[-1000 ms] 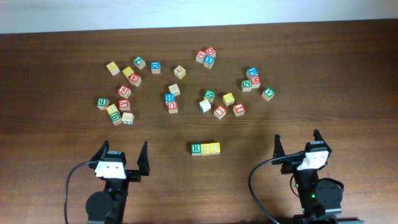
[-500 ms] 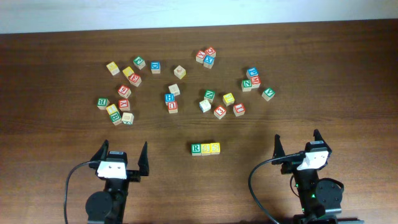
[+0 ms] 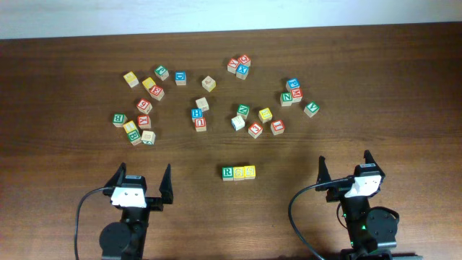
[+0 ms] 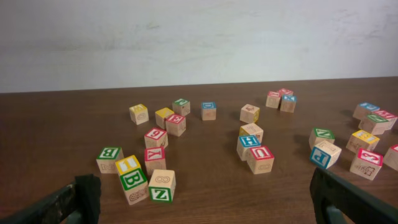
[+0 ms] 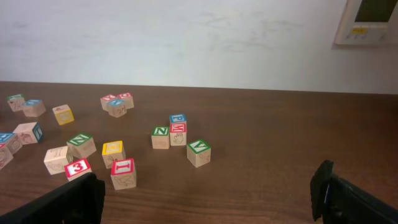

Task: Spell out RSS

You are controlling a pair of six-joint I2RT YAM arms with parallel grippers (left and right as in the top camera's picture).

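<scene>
Left claw (image 3: 144, 171) and right claw (image 3: 345, 160): wide open, empty, parked by front edge, unmoved since a second ago; RSS (image 3: 239, 172) in touching row between them, likewise unmoved, looks spelled, done.

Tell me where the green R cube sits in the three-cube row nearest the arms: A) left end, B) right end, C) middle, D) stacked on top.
A: in the overhead view the R cube is the row's left end, with the middle yellow cube and the end yellow cube to its right.
</scene>
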